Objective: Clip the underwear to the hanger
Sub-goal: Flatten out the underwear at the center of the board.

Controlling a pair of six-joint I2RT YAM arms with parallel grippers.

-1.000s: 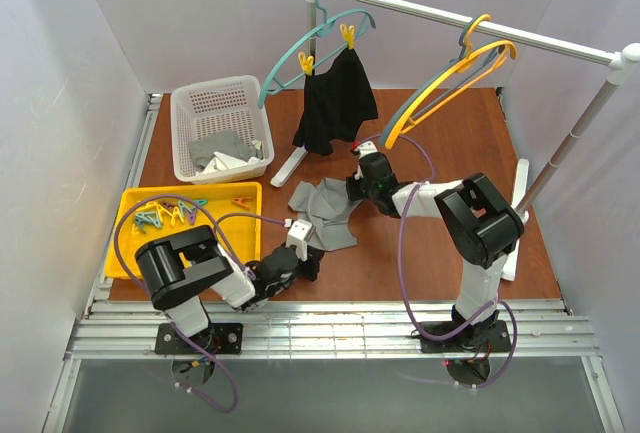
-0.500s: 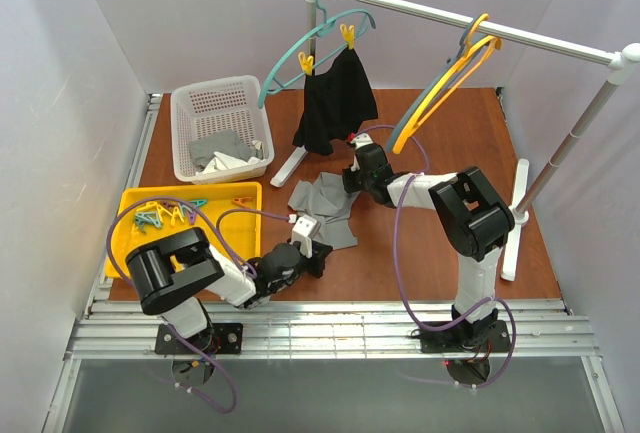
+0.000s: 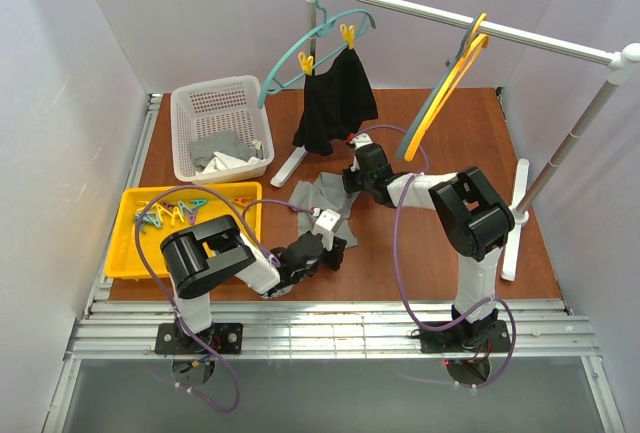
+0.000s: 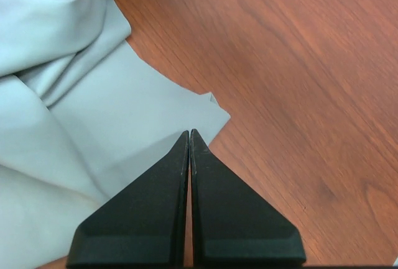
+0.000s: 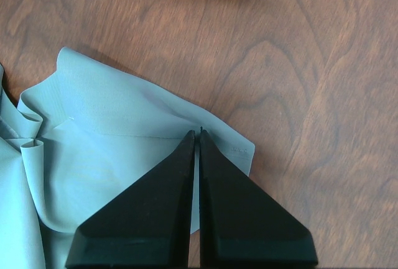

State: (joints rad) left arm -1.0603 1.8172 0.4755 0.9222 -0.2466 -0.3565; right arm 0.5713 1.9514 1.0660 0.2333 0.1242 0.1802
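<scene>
The grey underwear point(image 3: 318, 199) lies crumpled on the brown table between the two arms. My left gripper point(image 3: 338, 249) is shut, its tips point(image 4: 189, 131) just over the near corner of the underwear point(image 4: 93, 107). My right gripper point(image 3: 350, 181) is shut, its tips point(image 5: 198, 132) over the far corner of the underwear point(image 5: 112, 151). I cannot tell whether either one pinches fabric. The yellow-orange hanger point(image 3: 450, 83) hangs by its hook from the white rail point(image 3: 540, 43), turned nearly edge-on, above and right of the right gripper.
A teal hanger with yellow clips holds a black garment point(image 3: 335, 103) on the rail's left end. A white basket point(image 3: 195, 103) with grey clothes stands at the back left. A yellow tray point(image 3: 130, 253) of clips is at the front left. The rack's legs point(image 3: 520, 213) flank the work area.
My left gripper has moved right to the underwear's near corner. My right gripper shifted slightly left. The yellow-orange hanger has swung from broadside to nearly edge-on.
</scene>
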